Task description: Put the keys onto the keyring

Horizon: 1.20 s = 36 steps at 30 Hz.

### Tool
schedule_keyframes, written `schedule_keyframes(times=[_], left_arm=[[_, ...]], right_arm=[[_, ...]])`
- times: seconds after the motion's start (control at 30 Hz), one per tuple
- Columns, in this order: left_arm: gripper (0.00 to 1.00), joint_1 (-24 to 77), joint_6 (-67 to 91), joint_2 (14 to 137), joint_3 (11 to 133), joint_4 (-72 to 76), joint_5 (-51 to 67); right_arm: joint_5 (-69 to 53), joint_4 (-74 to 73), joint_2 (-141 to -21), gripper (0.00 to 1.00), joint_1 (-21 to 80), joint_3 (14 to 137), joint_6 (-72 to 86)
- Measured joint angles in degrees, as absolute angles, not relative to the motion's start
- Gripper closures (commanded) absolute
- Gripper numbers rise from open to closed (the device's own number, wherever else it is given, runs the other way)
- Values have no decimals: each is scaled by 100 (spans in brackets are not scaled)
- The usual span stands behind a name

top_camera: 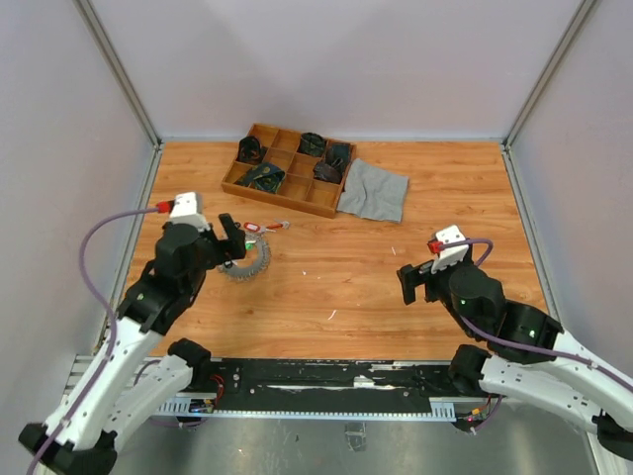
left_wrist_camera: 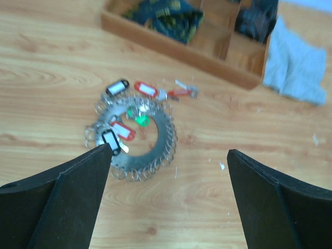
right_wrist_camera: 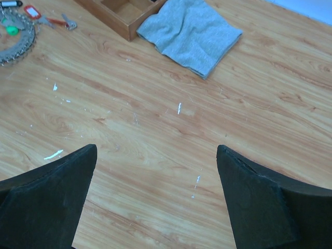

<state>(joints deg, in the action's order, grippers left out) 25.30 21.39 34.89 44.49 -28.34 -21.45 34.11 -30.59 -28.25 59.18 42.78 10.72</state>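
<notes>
The keyring (top_camera: pixel 249 264) is a flat grey ring edged with small wire loops, lying left of centre on the wooden table. In the left wrist view the keyring (left_wrist_camera: pixel 165 139) carries red, green and black tags. Loose keys (left_wrist_camera: pixel 176 92) with red tags lie just beyond it, next to a black tag (left_wrist_camera: pixel 118 86); from above the keys (top_camera: pixel 263 227) are seen between ring and tray. My left gripper (top_camera: pixel 230 240) hovers open just near-left of the ring, nothing between its fingers (left_wrist_camera: pixel 78 192). My right gripper (top_camera: pixel 411 283) is open over bare wood, far to the right; its view shows the keyring (right_wrist_camera: pixel 15 41) at top left.
A wooden compartment tray (top_camera: pixel 259 184) holding dark bundles stands at the back. A grey cloth (top_camera: pixel 375 190) lies beside its right end, also seen from the right wrist as the cloth (right_wrist_camera: pixel 192 33). White scraps (right_wrist_camera: pixel 54 154) dot the table. Grey walls enclose three sides.
</notes>
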Motion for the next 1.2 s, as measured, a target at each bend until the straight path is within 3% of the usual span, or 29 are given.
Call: schedule_keyframes(times=[0.3, 0.63, 0.87, 1.2], left_arm=[[2, 2530, 2189, 5422, 4287, -2475, -1201], [0, 2530, 2152, 7406, 4287, -1811, -930], [0, 2530, 2088, 8217, 4318, -1466, -952], [0, 2530, 1966, 9052, 4657, -1194, -985]], right_arm=[[2694, -3564, -4071, 2, 5905, 4976, 1382], [447, -3872, -5013, 2, 5074, 5500, 1835], [-867, -3793, -4936, 2, 4368, 5376, 2117], [-1361, -3754, -4799, 2, 4333, 5199, 2244]])
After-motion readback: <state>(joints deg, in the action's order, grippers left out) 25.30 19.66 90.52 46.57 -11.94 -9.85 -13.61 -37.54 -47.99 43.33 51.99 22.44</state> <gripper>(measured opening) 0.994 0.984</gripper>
